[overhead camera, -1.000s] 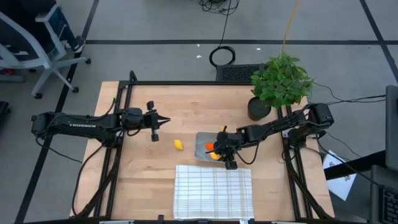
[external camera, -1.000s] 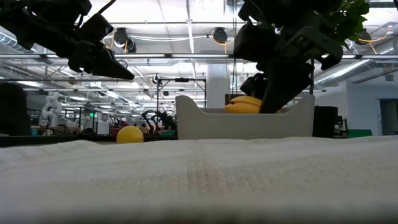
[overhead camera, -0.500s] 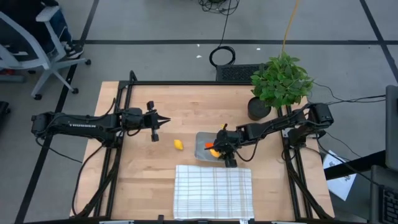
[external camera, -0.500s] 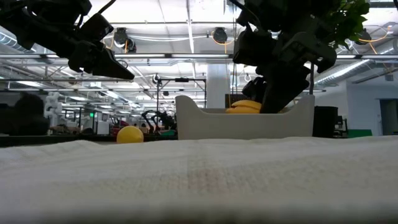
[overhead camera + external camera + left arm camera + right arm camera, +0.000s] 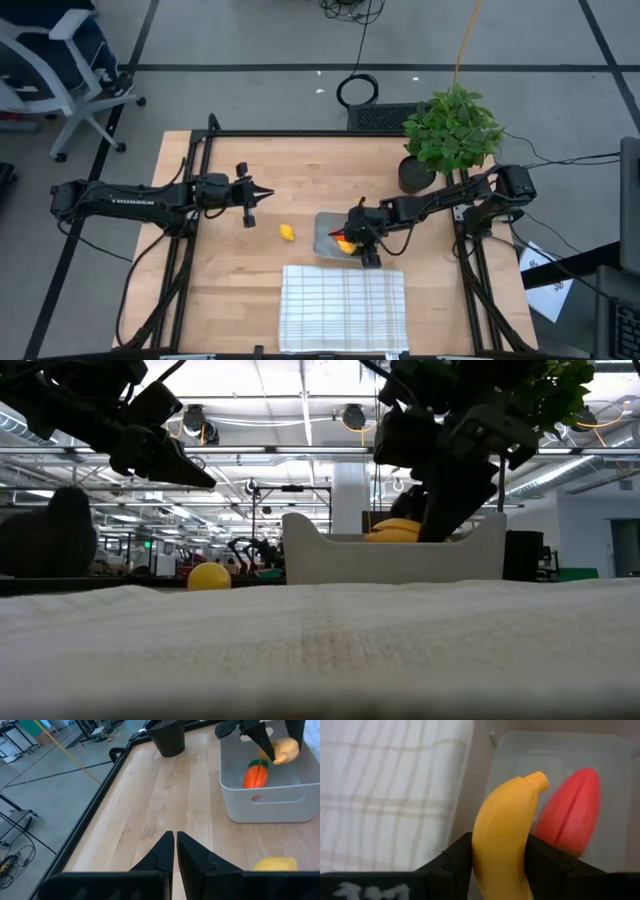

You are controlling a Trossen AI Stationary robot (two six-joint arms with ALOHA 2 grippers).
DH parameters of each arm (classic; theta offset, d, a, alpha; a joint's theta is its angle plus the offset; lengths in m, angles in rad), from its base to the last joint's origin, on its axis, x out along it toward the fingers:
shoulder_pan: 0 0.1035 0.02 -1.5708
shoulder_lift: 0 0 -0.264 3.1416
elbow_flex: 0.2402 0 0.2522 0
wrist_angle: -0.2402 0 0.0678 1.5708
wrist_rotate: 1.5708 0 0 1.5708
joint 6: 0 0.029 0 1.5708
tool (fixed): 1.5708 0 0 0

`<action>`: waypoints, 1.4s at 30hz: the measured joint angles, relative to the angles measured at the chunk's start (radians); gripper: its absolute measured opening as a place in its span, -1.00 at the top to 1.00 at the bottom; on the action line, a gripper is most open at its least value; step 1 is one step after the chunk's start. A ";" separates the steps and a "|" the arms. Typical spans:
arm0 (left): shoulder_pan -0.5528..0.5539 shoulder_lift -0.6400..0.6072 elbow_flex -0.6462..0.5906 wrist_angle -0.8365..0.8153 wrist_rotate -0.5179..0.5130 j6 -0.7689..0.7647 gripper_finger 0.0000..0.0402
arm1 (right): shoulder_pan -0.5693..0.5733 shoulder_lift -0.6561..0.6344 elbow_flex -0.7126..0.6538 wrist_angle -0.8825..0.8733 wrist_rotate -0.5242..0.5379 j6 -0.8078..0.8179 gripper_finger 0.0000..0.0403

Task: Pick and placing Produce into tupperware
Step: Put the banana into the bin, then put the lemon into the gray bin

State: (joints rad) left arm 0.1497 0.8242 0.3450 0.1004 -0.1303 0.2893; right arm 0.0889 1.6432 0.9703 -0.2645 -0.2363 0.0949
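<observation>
Yellow curved banana (image 5: 502,835) gripped in right hand (image 5: 495,862) over tupperware (image 5: 260,795) w/ orange carrot (image 5: 255,773) – left hand (image 5: 175,851) pinched closed

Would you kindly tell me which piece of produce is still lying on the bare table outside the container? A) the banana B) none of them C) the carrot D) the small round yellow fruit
D: the small round yellow fruit lies on the wood to the left of the container, while the carrot lies inside it and the banana sits between the right gripper's fingers over it.
</observation>
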 joint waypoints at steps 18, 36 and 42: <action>0.000 0.000 0.000 0.000 0.000 -0.004 0.87 | -0.005 0.002 0.001 -0.001 -0.004 0.039 0.15; 0.000 0.000 0.000 0.000 0.000 -0.007 0.87 | -0.005 -0.001 0.001 -0.035 -0.001 0.006 0.30; 0.000 0.000 0.000 0.000 0.000 -0.007 0.87 | -0.005 -0.003 0.058 -0.147 0.000 -0.056 0.71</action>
State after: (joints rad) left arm 0.1501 0.8245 0.3450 0.1001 -0.1303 0.2825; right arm 0.0841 1.6402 1.0283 -0.4119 -0.2360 0.0390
